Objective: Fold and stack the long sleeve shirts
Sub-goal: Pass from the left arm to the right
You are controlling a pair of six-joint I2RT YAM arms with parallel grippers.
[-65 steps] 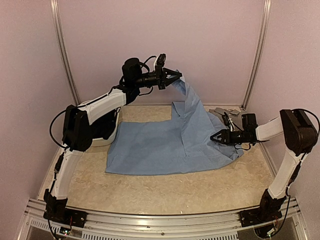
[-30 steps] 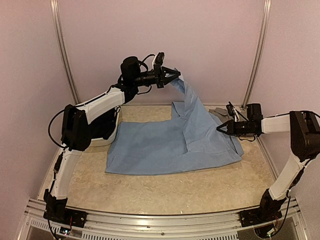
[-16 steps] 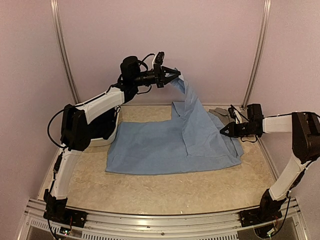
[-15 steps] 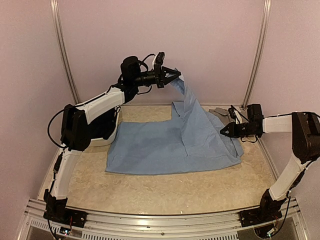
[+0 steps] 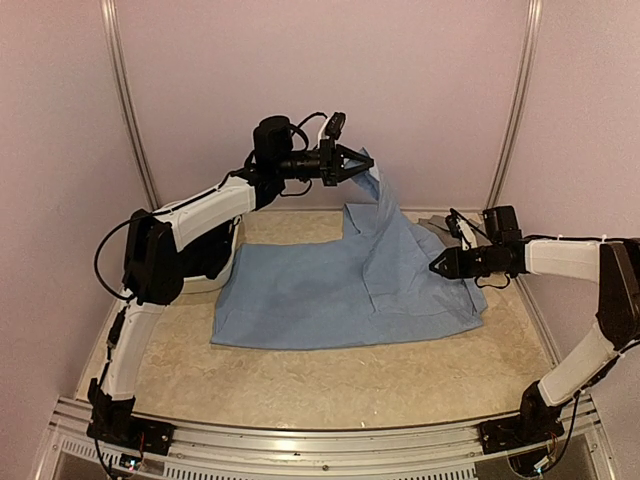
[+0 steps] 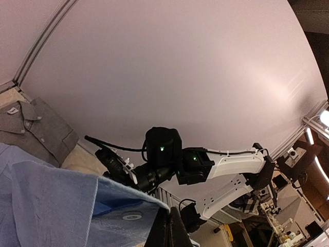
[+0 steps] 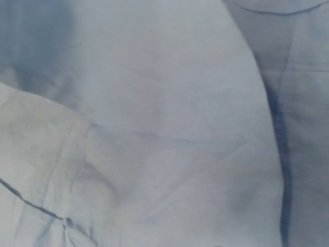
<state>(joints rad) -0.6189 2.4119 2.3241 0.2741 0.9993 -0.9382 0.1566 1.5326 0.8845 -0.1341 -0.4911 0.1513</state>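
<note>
A light blue long sleeve shirt (image 5: pixel 340 290) lies spread across the table. One sleeve rises to my left gripper (image 5: pixel 357 163), which is shut on its cuffed end high above the back of the table. In the left wrist view the shut fingers (image 6: pixel 167 226) pinch the edge of the buttoned cuff (image 6: pixel 123 213). My right gripper (image 5: pixel 437 268) hovers low over the shirt's right part. Its wrist view shows only blue cloth (image 7: pixel 154 134) close up, with no fingers in sight. A grey shirt (image 5: pixel 441 222) lies flat behind the blue one at the back right, collar and buttons showing (image 6: pixel 31 123).
A white tub (image 5: pixel 226 262) stands at the back left, partly hidden behind my left arm. Metal posts (image 5: pixel 512 110) and pale walls close in the back and sides. Bare beige table (image 5: pixel 330 385) shows in front of the shirt.
My left gripper has shifted a little to the right with the sleeve still in it. My right gripper has risen a little over the shirt.
</note>
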